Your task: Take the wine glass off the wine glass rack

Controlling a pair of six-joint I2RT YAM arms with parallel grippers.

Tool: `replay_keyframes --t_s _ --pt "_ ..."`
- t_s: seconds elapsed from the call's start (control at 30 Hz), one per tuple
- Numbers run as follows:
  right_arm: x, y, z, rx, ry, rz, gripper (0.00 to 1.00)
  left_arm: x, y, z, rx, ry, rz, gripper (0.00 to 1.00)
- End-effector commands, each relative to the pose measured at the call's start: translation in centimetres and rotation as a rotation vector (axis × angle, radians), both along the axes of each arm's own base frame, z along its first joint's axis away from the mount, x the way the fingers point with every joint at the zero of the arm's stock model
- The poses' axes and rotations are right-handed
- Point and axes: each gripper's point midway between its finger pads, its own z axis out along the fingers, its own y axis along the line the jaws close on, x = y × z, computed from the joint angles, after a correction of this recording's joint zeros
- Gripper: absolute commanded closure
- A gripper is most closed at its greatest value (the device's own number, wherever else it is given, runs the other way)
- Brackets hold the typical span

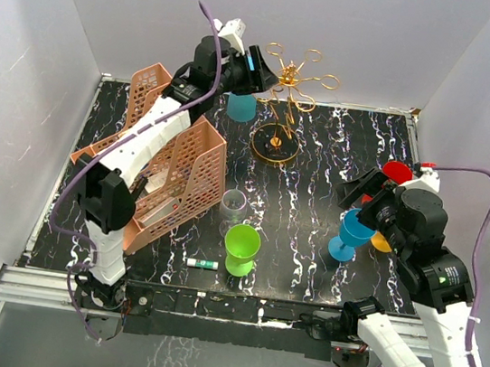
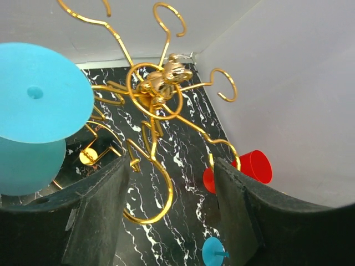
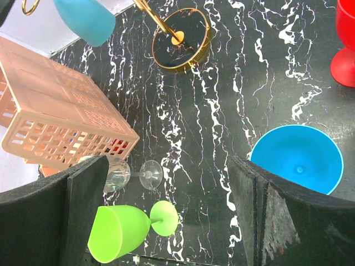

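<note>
Crowded at the top of the wine glass rack (image 1: 285,107), open desk (image 1: 332,150) to its right

The rack stands close before the back wall (image 1: 356,44), so little room lies behind it; its looped arms fan out at the top, and the left gripper (image 1: 263,69), fingers (image 2: 105,210) spread, sits just left of them; the teal wine glass (image 1: 241,107) hangs bowl-down just left of the post; the pink organizer (image 1: 169,168) blocks the desk further left; bare desk runs right of the ring base up to the red glass (image 1: 397,173); nearer than the rack are a clear glass (image 1: 233,205) standing upright and a green glass (image 1: 241,247), with open desk between them and the blue glass (image 1: 352,235).
</note>
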Motion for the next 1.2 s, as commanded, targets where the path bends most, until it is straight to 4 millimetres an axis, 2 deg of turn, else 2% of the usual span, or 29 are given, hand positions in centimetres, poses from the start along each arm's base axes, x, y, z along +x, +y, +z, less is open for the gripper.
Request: replay_keyframes --t_s 0.0,0.1,0.23,0.4,0.57,0.7,0.83,1.0,1.17 --pt "0.9 0.4 0.9 0.022 -0.045 0.002 0.01 -3.8 1.8 5.4 0.011 -0.095 -0.028 0.38" --pt "0.9 0.4 0.7 0.018 -0.044 0.000 0.02 -4.4 3.0 5.7 0.051 -0.103 -0.004 0.35" --pt "0.9 0.3 0.7 0.014 -0.045 -0.003 0.02 -3.9 5.4 5.6 0.081 -0.101 0.067 0.28" --pt "0.9 0.2 0.9 0.005 -0.052 -0.002 0.02 -1.6 8.4 5.4 0.027 -0.072 0.157 0.23" --pt "0.8 0.0 1.1 0.000 -0.060 -0.007 0.02 1.6 10.0 4.4 0.011 -0.033 0.229 0.19" --pt "0.7 -0.2 1.1 -0.001 -0.064 -0.013 0.01 4.1 9.9 3.5 -0.008 -0.006 0.238 0.19" --pt "0.7 -0.2 1.0 -0.003 -0.060 -0.016 0.02 5.6 9.0 2.6 -0.019 0.016 0.214 0.22" --pt "0.8 -0.2 0.9 -0.003 -0.058 -0.017 0.02 6.3 7.8 1.3 -0.039 0.046 0.170 0.37" --pt "0.8 -0.2 0.8 -0.006 -0.054 -0.016 0.02 6.4 7.1 0.3 -0.058 0.064 0.143 0.44"
